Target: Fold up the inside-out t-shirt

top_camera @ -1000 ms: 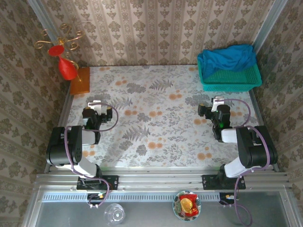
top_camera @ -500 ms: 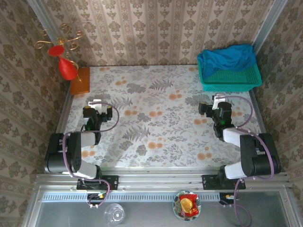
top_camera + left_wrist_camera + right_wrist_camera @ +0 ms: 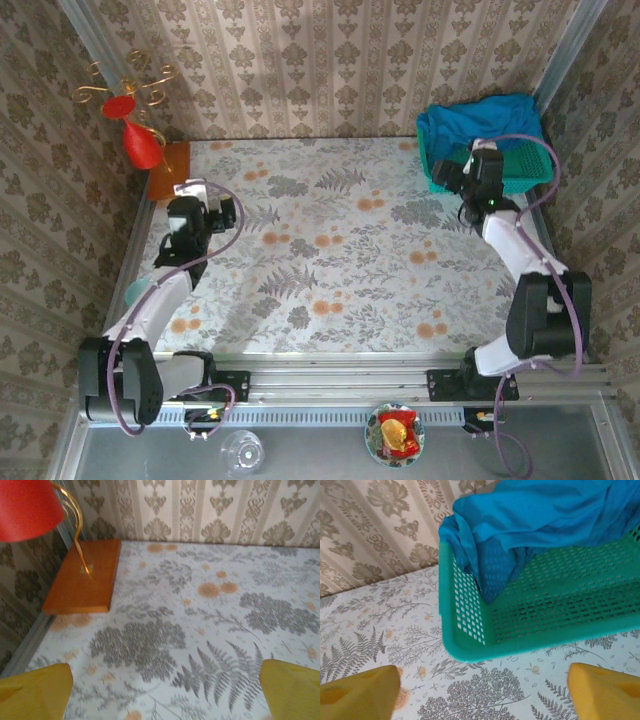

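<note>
While left end effector (image 3: 162,690) and right end effector (image 3: 481,692) gape empty, the basket (image 3: 470,652) holds the t-shirt (image 3: 545,515).

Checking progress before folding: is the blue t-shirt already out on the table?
No, the t-shirt lies bunched in the teal basket.

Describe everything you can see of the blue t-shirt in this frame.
The t-shirt is plain bright blue soft cloth with no print visible. It lies crumpled and heaped in the teal mesh basket at the table's far right corner, draping over the basket's left rear rim. The open right gripper hovers short of it.
</note>
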You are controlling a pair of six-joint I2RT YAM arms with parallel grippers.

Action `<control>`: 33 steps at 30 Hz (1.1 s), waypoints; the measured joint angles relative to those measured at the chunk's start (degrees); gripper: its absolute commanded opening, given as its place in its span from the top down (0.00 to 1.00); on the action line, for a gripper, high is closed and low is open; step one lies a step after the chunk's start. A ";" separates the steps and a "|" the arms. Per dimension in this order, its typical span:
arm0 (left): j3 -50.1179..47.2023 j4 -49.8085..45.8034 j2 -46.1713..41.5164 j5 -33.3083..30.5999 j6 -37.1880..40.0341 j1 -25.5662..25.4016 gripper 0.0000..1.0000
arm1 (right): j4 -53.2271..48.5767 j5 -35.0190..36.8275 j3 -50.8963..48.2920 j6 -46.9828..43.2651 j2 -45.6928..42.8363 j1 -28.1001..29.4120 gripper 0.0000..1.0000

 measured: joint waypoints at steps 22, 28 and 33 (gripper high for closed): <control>10.95 -27.34 -1.36 13.81 -3.85 0.07 0.05 | -16.85 -9.88 51.04 16.70 44.28 -5.79 0.20; 11.54 -27.50 -1.33 13.77 -3.87 0.07 0.04 | -17.53 -10.54 64.06 23.98 54.18 -6.91 0.21; 13.27 -27.91 -1.20 13.84 -3.85 0.07 0.04 | -18.08 -10.86 70.44 28.33 58.82 -7.43 0.37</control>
